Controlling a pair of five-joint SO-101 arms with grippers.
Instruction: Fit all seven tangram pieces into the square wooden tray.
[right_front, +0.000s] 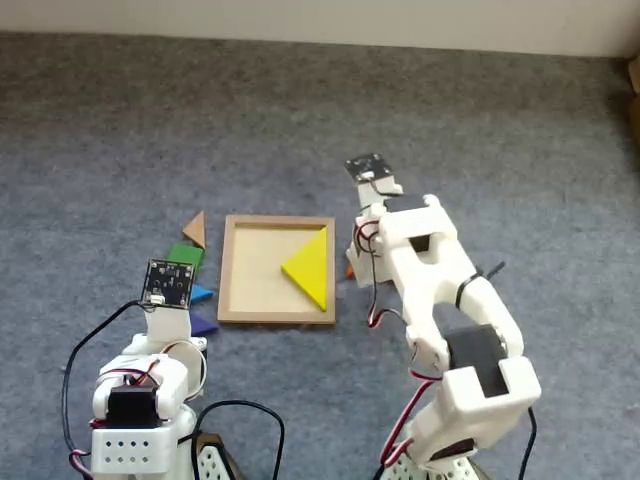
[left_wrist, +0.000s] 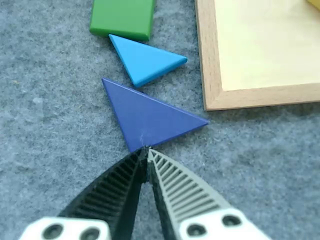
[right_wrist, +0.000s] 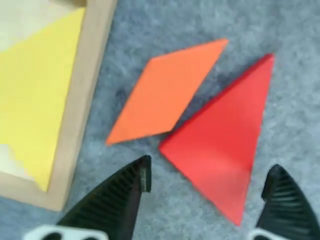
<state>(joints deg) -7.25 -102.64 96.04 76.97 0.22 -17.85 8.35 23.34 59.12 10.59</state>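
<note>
Lying flat on the grey felted counter (right_front: 500, 130) just outside the right rim of the square wooden tray (right_front: 228, 270), the large red wooden triangle (right_wrist: 225, 145) sits between the spread fingers of the right gripper (right_wrist: 210, 172), which touch nothing. It looks like a thin, stiff, light slab with a smooth painted face. I judge a pinch across two opposite edges near its middle to be best. The low profile leaves little to bite on, though the felt should keep it from skating. Close against it, on the tray side, lies the flat orange parallelogram (right_wrist: 167, 90). Inside the tray, the large yellow triangle (right_front: 310, 268) rests along the right wall. Along the tray's left rim, from far corner to near corner, run the small tan triangle (right_front: 195, 228), the green square (left_wrist: 122, 17), the light blue triangle (left_wrist: 145, 62) and the dark blue triangle (left_wrist: 147, 117). The left gripper (left_wrist: 147, 160) is closed on nothing, its tips meeting the dark blue triangle's corner.
</note>
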